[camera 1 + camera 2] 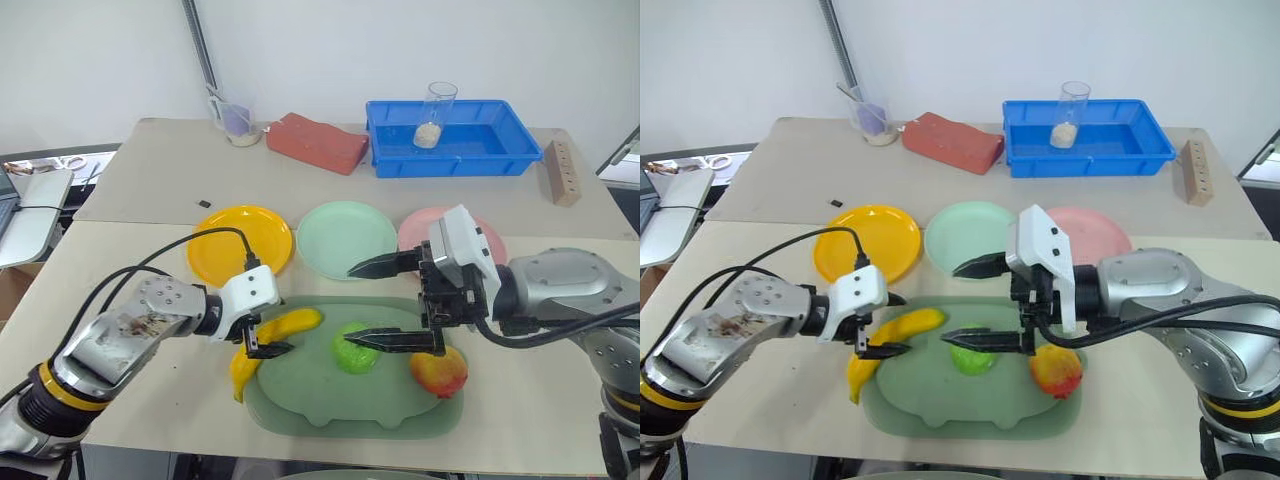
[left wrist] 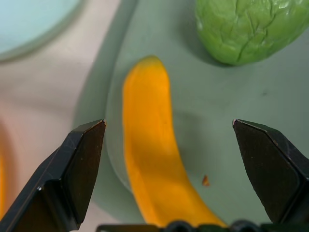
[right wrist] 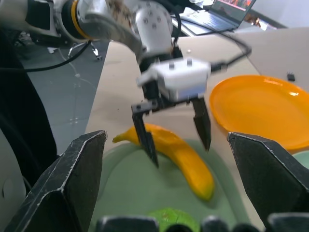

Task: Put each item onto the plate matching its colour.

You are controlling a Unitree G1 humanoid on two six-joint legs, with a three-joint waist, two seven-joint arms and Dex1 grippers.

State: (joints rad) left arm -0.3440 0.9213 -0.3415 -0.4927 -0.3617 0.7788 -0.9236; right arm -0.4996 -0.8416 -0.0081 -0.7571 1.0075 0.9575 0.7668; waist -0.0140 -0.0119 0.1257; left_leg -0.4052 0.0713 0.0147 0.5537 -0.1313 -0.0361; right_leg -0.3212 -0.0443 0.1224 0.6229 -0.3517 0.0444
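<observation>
A green tray (image 1: 330, 405) at the table's front holds the green apple (image 1: 355, 352), the red-and-yellow peach (image 1: 440, 372) and the yellow banana (image 1: 300, 322), which overhangs the tray's left rim. My left gripper (image 1: 266, 338) is open, pointing down with one finger (image 2: 82, 164) on each side of the banana's middle. My right gripper (image 1: 352, 304) is open and points left, hovering above the apple, apart from it. Behind the tray lie the yellow plate (image 1: 240, 243), the mint green plate (image 1: 347, 238) and the pink plate (image 1: 487, 236), partly hidden by my right hand.
On the far table stand a red brick (image 1: 317, 142), a blue bin (image 1: 450, 155) holding a clear cup (image 1: 435, 115), a measuring cup (image 1: 236, 120) and a wooden block (image 1: 562, 172). A laptop (image 1: 25, 205) sits off the left edge.
</observation>
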